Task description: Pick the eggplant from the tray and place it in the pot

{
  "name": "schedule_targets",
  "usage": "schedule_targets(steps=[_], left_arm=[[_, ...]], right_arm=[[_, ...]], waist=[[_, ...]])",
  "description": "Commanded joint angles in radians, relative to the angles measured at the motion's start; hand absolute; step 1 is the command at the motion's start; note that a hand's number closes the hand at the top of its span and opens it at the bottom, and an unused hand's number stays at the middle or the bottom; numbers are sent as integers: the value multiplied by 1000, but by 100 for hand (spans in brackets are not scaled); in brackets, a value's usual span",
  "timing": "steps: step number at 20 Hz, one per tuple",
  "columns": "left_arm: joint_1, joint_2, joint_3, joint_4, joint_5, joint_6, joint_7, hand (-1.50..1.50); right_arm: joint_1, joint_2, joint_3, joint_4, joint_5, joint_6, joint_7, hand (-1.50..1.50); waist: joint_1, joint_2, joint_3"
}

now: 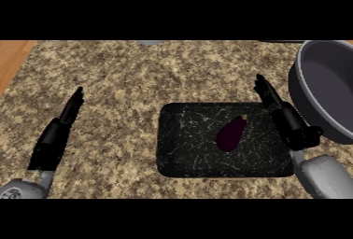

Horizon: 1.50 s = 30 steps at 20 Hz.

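The dark purple eggplant [231,133] lies inside the black tray [180,161], right of the tray's middle, its narrow stem end tilted up toward the tray's far right corner. The tray is rectangular, scratched white across its floor, and sits flat on the speckled granite counter [138,74].

My right hand [284,114] hangs over the tray's right rim, fingers straight and close together, pointing away from me toward the tray's far right corner. They hold nothing and sit apart from the eggplant, which rests just to their left. My grey right forearm [322,175] enters to the right of the tray's near right corner.

The large grey pot [324,88] stands to the right of the tray, just beyond my right hand, its open mouth partly cut off by the view's edge.

My left hand [59,128] rests well to the left of the tray, over bare counter, fingers straight and narrow, pointing away from me and holding nothing.

A strip of orange wood [12,58] shows far left of the tray, past the counter's edge.
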Motion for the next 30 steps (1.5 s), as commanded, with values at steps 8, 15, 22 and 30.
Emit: schedule_targets(steps=[8, 15, 22, 30], left_arm=[[-75, -105, 158, -37, 174, 51, 94, 0], [-94, -77, 246, -60, 194, 15, 188, 0], [-68, -134, 224, -57, 153, 22, 174, 0], [-85, -134, 227, -66, 155, 1, 176, 0]], right_arm=[[53, -242, -93, 286, 287, -281, 109, 150], [126, -20, -171, 68, 235, -438, -32, -150], [42, -233, -129, -77, 242, -173, 353, -150], [-123, -284, 77, -123, 255, 119, 745, -150]], waist=[[-17, -9, -8], [-30, -23, -1], [-18, -22, -2], [6, -19, -3]])
